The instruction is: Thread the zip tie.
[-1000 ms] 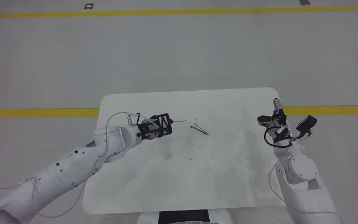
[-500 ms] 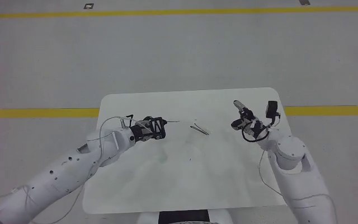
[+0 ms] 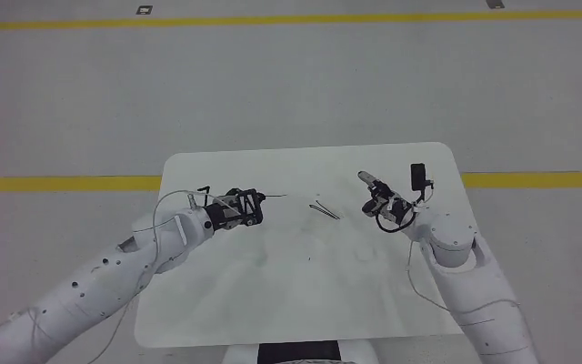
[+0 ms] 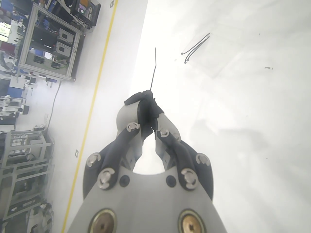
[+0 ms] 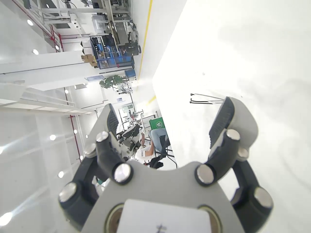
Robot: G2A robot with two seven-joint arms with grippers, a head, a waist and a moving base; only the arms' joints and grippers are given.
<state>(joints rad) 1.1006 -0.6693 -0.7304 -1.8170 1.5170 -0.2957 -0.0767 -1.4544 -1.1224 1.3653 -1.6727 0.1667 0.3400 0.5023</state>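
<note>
Over the table [image 3: 273,291], left hand [image 4: 147,98] pinches a zip tie [image 4: 153,70]; right hand [image 5: 167,109] hangs wide open, empty.

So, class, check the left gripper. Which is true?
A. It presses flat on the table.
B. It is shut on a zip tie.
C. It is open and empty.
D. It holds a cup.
B: in the left wrist view the left gripper has its fingers pinched together on a thin black zip tie, which sticks out past the tips above the table.
</note>
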